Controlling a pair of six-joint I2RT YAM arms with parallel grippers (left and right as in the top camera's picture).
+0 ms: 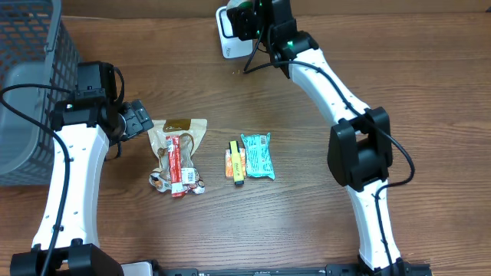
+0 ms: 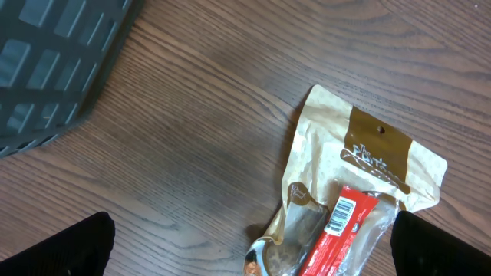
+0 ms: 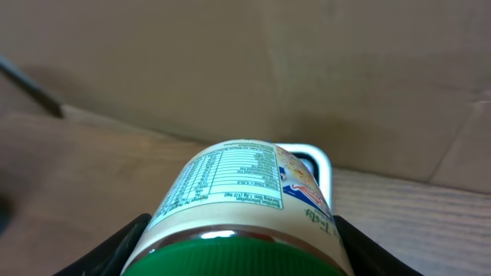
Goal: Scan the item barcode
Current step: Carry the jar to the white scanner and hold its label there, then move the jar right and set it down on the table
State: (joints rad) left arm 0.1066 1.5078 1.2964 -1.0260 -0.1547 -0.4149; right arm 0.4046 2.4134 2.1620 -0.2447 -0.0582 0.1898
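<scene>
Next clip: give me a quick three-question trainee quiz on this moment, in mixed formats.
1. True or false: the left gripper is shut on the kraft pouch.
2. What does the right gripper hold? A) teal bar B) green-lidded jar C) red packet
3. Fill in: in the right wrist view, a white ____ stands just behind the held item.
Key: 1. False: it is open and empty, and the kraft pouch lies free. 2. B. 3. scanner.
</scene>
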